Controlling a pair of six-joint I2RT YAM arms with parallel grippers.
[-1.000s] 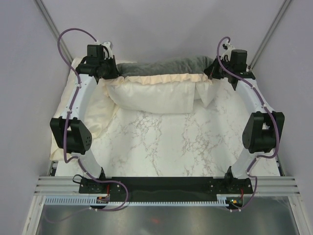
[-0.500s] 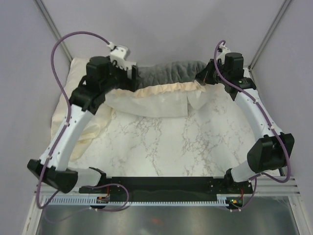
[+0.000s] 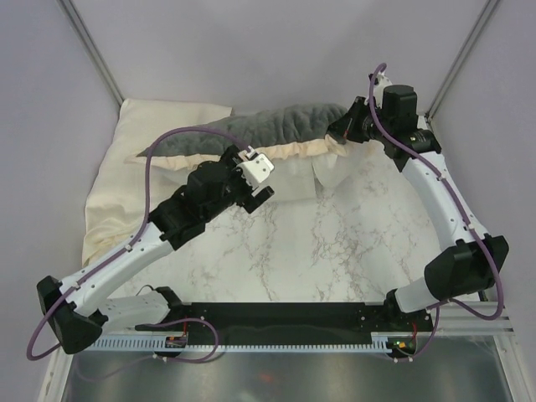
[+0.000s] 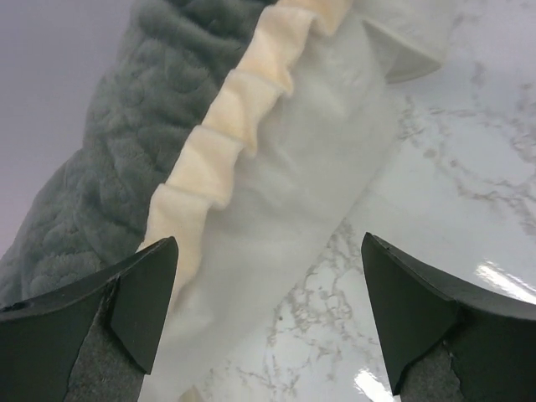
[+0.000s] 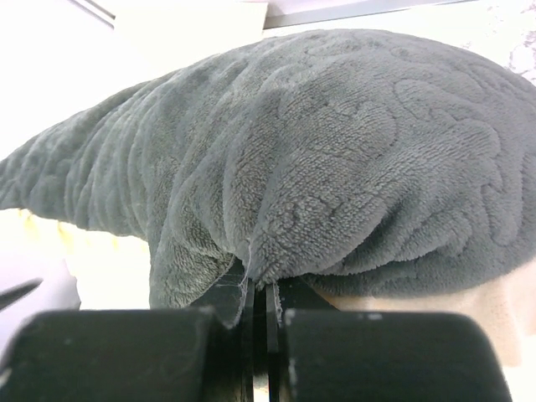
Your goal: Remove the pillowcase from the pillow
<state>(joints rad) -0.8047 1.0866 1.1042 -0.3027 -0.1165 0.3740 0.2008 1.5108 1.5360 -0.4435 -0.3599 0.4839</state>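
The pillowcase (image 3: 268, 127) lies along the back of the table, dark grey face up, with its cream frill (image 3: 297, 151) and whitish face (image 3: 295, 181) toward me. It bulges, and the pillow itself is hidden. My right gripper (image 3: 339, 134) is shut on the case's right end, pinching grey plush (image 5: 335, 167) between its fingertips (image 5: 260, 289). My left gripper (image 3: 258, 198) hangs open over the marble, just in front of the frill (image 4: 226, 134) and white fabric (image 4: 293, 193). Nothing sits between its fingers (image 4: 151, 293).
A flat pale-yellow cushion (image 3: 117, 184) covers the table's left side up to the back corner. The marble tabletop (image 3: 335, 243) shows in the middle and at the right. Grey walls and slanted frame posts (image 3: 88, 50) close in the back.
My left gripper opened, let go of the pillowcase's left end and swung back toward the table's middle. That end dropped onto the cushion. The right gripper kept its grip.
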